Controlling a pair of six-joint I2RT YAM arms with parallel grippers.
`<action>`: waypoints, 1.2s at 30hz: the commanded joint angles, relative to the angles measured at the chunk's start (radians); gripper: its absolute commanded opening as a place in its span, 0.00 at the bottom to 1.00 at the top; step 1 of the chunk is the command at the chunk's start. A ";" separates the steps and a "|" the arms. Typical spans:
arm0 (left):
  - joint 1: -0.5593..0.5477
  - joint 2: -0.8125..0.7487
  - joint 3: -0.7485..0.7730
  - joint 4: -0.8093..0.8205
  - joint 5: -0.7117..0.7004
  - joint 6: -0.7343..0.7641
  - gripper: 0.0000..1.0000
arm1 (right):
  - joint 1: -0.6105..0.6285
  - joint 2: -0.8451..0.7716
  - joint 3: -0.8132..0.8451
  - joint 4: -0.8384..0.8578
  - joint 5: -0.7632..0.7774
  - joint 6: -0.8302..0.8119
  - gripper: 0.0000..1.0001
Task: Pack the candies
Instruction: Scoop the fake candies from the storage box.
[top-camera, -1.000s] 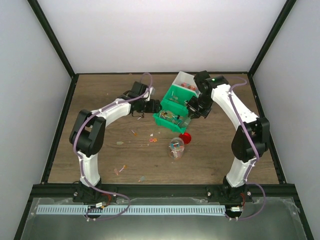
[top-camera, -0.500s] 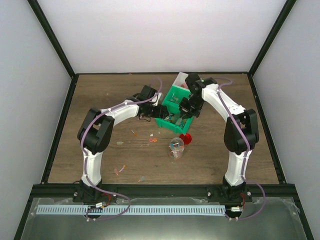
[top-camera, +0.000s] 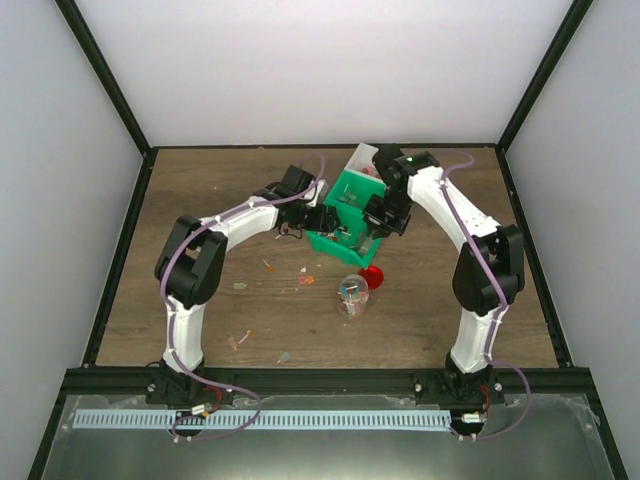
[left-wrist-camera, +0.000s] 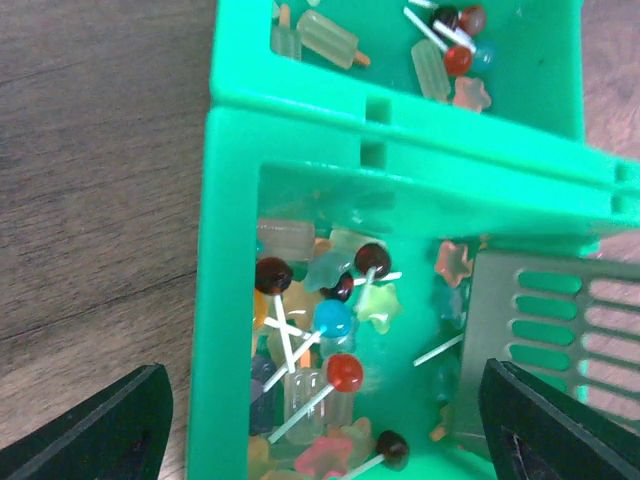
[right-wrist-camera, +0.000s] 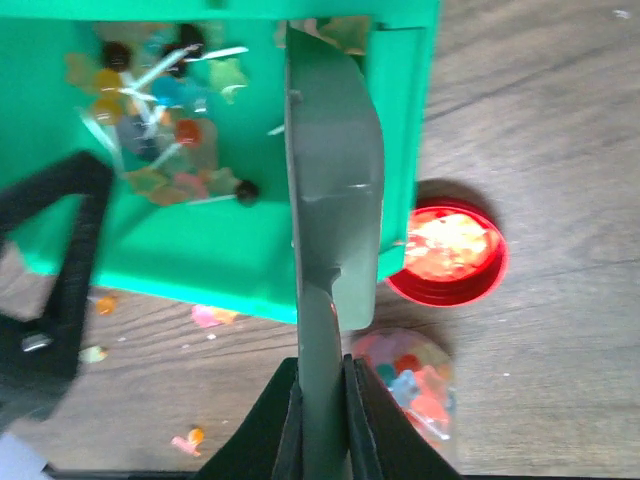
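Note:
The candies (left-wrist-camera: 330, 330) are small lollipops, stars and gummies piled in the near compartment of a green bin (left-wrist-camera: 232, 250); more candies (left-wrist-camera: 440, 45) lie in its far compartment. My left gripper (left-wrist-camera: 330, 440) is open and straddles the bin's near-left wall, one fingertip (left-wrist-camera: 110, 430) over the table and the other over the scoop. My right gripper (right-wrist-camera: 322, 420) is shut on the handle of a grey-green slotted scoop (right-wrist-camera: 335, 170), whose blade reaches into the bin (right-wrist-camera: 200, 270) beside the candies (right-wrist-camera: 165, 140). A clear jar (right-wrist-camera: 415, 385) partly filled with candies stands below it.
A red lid (right-wrist-camera: 447, 252) lies open side up beside the jar (top-camera: 352, 295). Loose candies (top-camera: 304, 279) are scattered on the wooden table in front of the bin (top-camera: 335, 240), and more (top-camera: 240, 340) lie nearer the left base. A white bin (top-camera: 366, 160) sits behind the green one.
My left gripper has moved right, up to the green bin. My right arm has shifted left with the scoop, further over the bin.

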 joint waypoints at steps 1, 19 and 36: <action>0.006 -0.041 0.036 0.011 0.011 0.010 0.90 | 0.003 -0.011 -0.076 -0.026 0.071 0.032 0.01; 0.043 0.026 -0.051 0.180 0.279 -0.098 0.96 | 0.005 0.153 -0.319 0.416 -0.126 -0.081 0.01; 0.065 0.035 -0.065 0.244 0.413 -0.165 1.00 | 0.000 0.143 -0.543 0.890 -0.471 -0.045 0.01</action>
